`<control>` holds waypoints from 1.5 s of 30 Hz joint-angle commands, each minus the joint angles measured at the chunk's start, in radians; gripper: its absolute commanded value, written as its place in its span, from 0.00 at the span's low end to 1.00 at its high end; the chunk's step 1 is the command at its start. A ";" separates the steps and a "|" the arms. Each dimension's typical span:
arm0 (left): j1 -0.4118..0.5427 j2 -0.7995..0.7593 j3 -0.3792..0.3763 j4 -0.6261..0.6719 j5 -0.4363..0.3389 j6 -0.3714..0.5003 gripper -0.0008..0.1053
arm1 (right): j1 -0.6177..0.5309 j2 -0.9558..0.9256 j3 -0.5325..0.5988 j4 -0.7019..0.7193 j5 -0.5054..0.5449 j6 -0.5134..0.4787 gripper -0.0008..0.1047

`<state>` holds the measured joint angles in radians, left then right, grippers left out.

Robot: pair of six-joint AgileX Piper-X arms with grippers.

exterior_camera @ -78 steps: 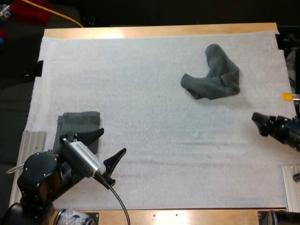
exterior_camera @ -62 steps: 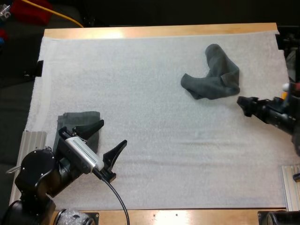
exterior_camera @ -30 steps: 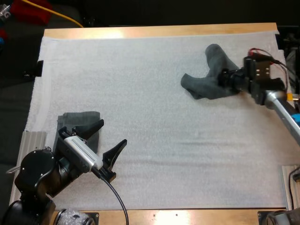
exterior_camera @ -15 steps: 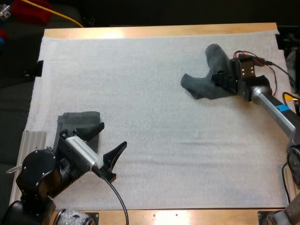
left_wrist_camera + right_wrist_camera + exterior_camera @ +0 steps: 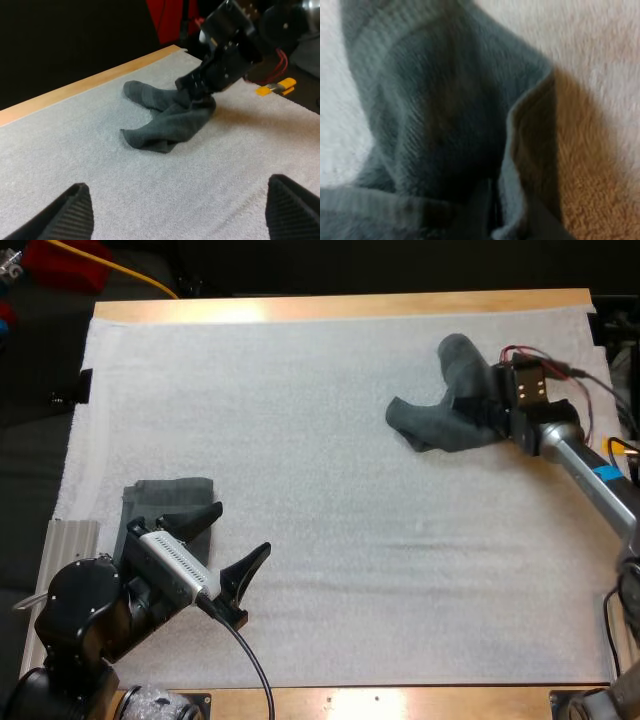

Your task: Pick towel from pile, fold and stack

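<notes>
At the near left of the counter, the left hand sat over the white mat. It was released, its two black fingers spread wide with nothing between them. Just beside it, the folded towel lay flat on the mat close to the left edge, a tidy dark grey-green square. In the high view one finger crossed in front of that towel's right side; it was well above the cloth, not touching it.

The middle of the mat was bare white nap.

Toward the far right lay the crumpled towel, well apart from the folded one. It was a loose heap with one lobe pointing to the far side and another trailing left. The right hand was pressed into the right side of this heap, its arm running back to the right edge of the counter. The left wrist view showed it tipped down against the cloth. The right wrist view showed folds of grey-green fabric very close up. That hand was clenched on the towel.
</notes>
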<state>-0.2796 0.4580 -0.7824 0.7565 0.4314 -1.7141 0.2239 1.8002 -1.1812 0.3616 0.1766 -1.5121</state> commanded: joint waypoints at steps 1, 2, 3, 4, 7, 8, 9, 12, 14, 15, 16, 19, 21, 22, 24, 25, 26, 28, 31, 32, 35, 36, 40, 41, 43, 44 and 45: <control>-0.005 0.000 -0.006 0.001 -0.001 -0.010 0.66 | 0.002 -0.048 -0.011 0.000 -0.009 -0.024 0.01; -0.005 0.000 -0.006 0.001 -0.001 -0.010 0.66 | 0.003 -0.075 -0.011 0.004 -0.026 -0.036 0.01; -0.005 0.000 -0.006 0.001 -0.001 -0.010 0.66 | 0.003 -0.090 -0.011 0.008 -0.040 -0.040 0.01; -0.005 0.000 -0.006 0.001 -0.001 -0.010 0.66 | 0.003 -0.114 -0.011 0.013 -0.069 -0.040 0.01; -0.005 0.000 -0.006 0.001 -0.001 -0.010 0.66 | 0.006 -0.188 -0.011 0.029 -0.136 -0.040 0.01; -0.005 0.000 -0.006 0.001 -0.001 -0.010 0.66 | 0.010 -0.220 -0.011 0.038 -0.155 -0.040 0.01; -0.005 0.000 -0.006 0.001 -0.001 -0.010 0.66 | 0.017 -0.254 -0.011 0.047 -0.172 -0.040 0.01; -0.005 0.000 -0.006 0.001 -0.001 -0.010 0.66 | 0.043 -0.335 -0.011 0.065 -0.212 -0.040 0.01; -0.005 0.000 -0.006 0.001 -0.001 -0.010 0.66 | 0.063 -0.384 -0.015 0.075 -0.232 -0.040 0.01; -0.005 0.000 -0.006 0.001 -0.001 -0.010 0.66 | 0.079 -0.415 -0.022 0.083 -0.242 -0.040 0.01; -0.005 0.000 -0.006 0.001 -0.001 -0.010 0.66 | 0.089 -0.432 -0.026 0.090 -0.246 -0.040 0.01; -0.005 0.000 -0.006 0.001 -0.001 -0.010 0.66 | 0.137 -0.493 -0.052 0.106 -0.247 -0.040 0.01; -0.005 0.000 -0.006 0.001 -0.001 -0.010 0.66 | 0.169 -0.525 -0.076 0.121 -0.247 -0.037 0.01; -0.005 0.000 -0.006 0.001 -0.001 -0.010 0.66 | 0.188 -0.537 -0.092 0.135 -0.247 -0.036 0.01; -0.005 0.000 -0.006 0.001 -0.001 -0.010 0.66 | 0.240 -0.555 -0.132 0.167 -0.247 -0.035 0.01; -0.005 0.000 -0.006 0.001 -0.001 -0.010 0.66 | 0.255 -0.559 -0.146 0.177 -0.247 -0.035 0.01; -0.005 0.000 -0.006 0.001 -0.001 -0.010 0.66 | 0.277 -0.559 -0.167 0.194 -0.247 -0.032 0.01; -0.005 0.000 -0.006 0.001 -0.001 -0.010 0.66 | 0.323 -0.557 -0.199 0.216 -0.247 -0.026 0.01; -0.005 0.000 -0.006 0.001 -0.001 -0.010 0.66 | 0.402 -0.556 -0.219 0.207 -0.222 0.019 0.01; -0.005 0.000 -0.006 0.001 -0.001 -0.010 0.66 | 0.424 -0.556 -0.219 0.198 -0.214 0.034 0.01; -0.005 0.000 -0.006 0.003 -0.001 -0.012 0.66 | 0.489 -0.547 -0.219 0.186 -0.207 0.080 0.01; -0.005 0.000 -0.006 0.003 -0.001 -0.013 0.66 | 0.504 -0.544 -0.219 0.184 -0.207 0.093 0.01; -0.005 0.000 -0.006 0.036 -0.001 -0.014 0.66 | 0.580 -0.525 -0.219 0.170 -0.222 0.104 0.01; -0.005 0.000 -0.006 0.049 -0.001 -0.014 0.66 | 0.597 -0.521 -0.219 0.169 -0.222 0.104 0.01; -0.005 0.000 -0.006 0.064 -0.001 -0.014 0.66 | 0.615 -0.515 -0.219 0.177 -0.222 0.104 0.01; -0.005 0.000 -0.006 0.067 -0.001 -0.014 0.66 | 0.615 -0.509 -0.217 0.188 -0.219 0.104 0.01; -0.005 0.000 -0.006 0.070 -0.001 -0.015 0.66 | 0.613 -0.498 -0.213 0.203 -0.218 0.104 0.01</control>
<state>-0.2796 0.4580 -0.7824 0.8254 0.4314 -1.7183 0.8420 1.2972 -1.3893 0.5598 -0.0411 -1.4065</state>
